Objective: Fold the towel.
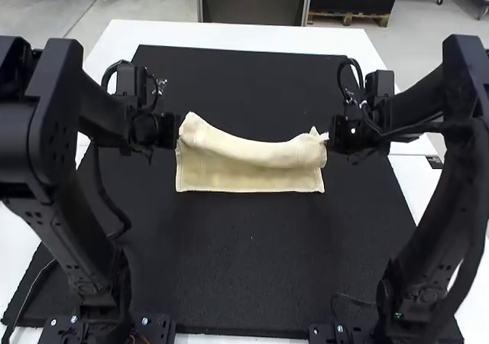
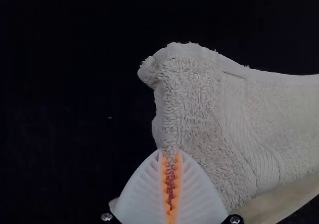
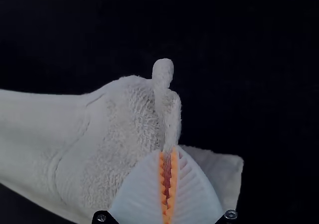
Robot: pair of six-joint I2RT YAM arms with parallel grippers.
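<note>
The cream towel (image 1: 248,177) lies at the middle of the black mat, its near part flat and its far part raised in a sagging roll between both grippers. At its left end is my left gripper (image 1: 180,132); at its right end, my right gripper (image 1: 327,137). In the left wrist view, my left gripper (image 2: 171,157) is shut on the edge of the towel (image 2: 194,99). The right wrist view has my right gripper (image 3: 168,153) shut on the opposite side edge of the towel (image 3: 119,134), where layers stand up together; a flat corner lies beyond.
The black mat (image 1: 252,267) covers most of the white table (image 1: 229,35). Both arms stand at the sides of the mat, and a thin cable runs by the left arm's base.
</note>
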